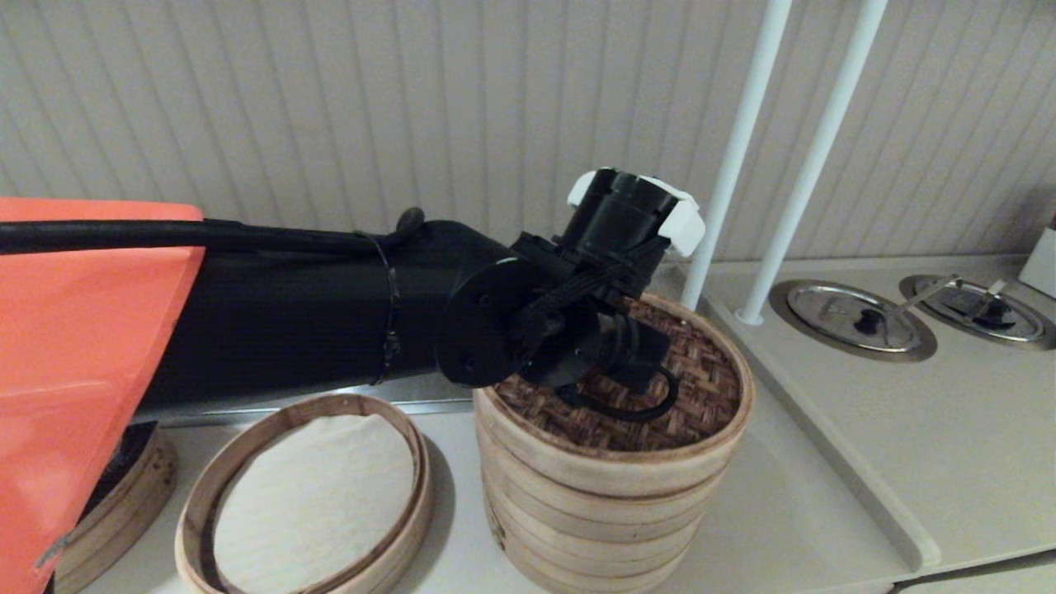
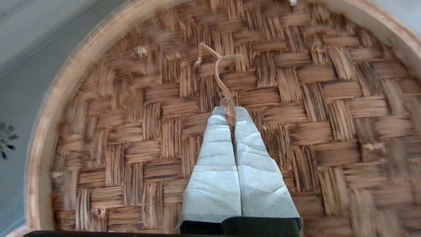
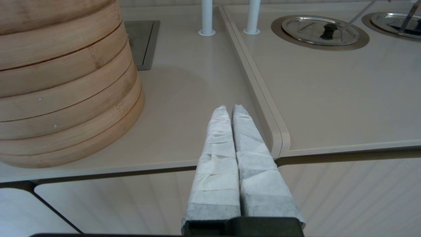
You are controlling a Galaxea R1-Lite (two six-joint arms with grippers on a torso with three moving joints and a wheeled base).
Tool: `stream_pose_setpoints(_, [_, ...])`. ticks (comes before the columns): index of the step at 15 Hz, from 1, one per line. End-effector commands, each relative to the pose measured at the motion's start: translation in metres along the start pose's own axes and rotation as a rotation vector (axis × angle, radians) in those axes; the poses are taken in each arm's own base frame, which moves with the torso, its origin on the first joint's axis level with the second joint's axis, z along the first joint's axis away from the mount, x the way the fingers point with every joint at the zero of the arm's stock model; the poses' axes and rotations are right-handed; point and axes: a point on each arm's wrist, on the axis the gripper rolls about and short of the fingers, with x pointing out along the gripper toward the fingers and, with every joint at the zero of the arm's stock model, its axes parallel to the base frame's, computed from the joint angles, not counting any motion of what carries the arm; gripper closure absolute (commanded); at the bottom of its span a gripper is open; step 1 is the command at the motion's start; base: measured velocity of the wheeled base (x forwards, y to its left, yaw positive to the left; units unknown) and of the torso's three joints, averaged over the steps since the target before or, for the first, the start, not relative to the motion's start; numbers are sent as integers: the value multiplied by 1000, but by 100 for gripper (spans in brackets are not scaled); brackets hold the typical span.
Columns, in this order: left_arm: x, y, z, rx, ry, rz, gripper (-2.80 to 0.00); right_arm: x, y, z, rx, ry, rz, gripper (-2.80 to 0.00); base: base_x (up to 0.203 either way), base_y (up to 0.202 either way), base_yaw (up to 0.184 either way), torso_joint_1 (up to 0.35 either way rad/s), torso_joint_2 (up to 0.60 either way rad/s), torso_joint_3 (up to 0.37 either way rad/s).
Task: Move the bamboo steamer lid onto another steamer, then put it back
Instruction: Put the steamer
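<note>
Left fingers [image 2: 230, 113] pinching string loop [image 2: 218, 67], steamer lid [image 2: 296, 98] beneath

Pale beige ribbed wall panel [image 1: 330, 99] fills the upper frame of the head view. Two white round poles [image 1: 747, 115] rise diagonally at upper right, bases standing on a cream matte countertop [image 1: 866, 429]. A raised curved lip [image 1: 833, 470] splits the counter into lower left and higher right sections. Two round stainless steel lids [image 1: 854, 318] sit recessed in brownish rings at right. A grey metal inset plate [image 3: 143, 42] lies in the counter, upper left of the right wrist view. Soft, even light.
</note>
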Motion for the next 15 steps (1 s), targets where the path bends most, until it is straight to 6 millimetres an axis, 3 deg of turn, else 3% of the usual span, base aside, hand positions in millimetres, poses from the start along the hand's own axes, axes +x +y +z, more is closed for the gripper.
stream_pose_setpoints(1, [0, 0, -3, 4, 12, 5, 0, 0, 0, -1, 0, 5, -1, 0, 0, 0, 0, 0, 0, 0])
stream_pose_setpoints(11, [-1, 1, -5, 8, 18, 7, 0, 0, 0, -1, 0, 5, 0, 0, 0, 0, 0, 0, 0, 0])
stream_pose_setpoints(12, [-1, 1, -4, 3, 16, 8, -280, 0, 0, -1, 0, 5, 0, 0, 0, 0, 0, 0, 0, 0])
stream_pose_setpoints(15, [-6, 2, 1, -11, -14, 9, -280, 0, 0, -1, 0, 5, 0, 0, 0, 0, 0, 0, 0, 0])
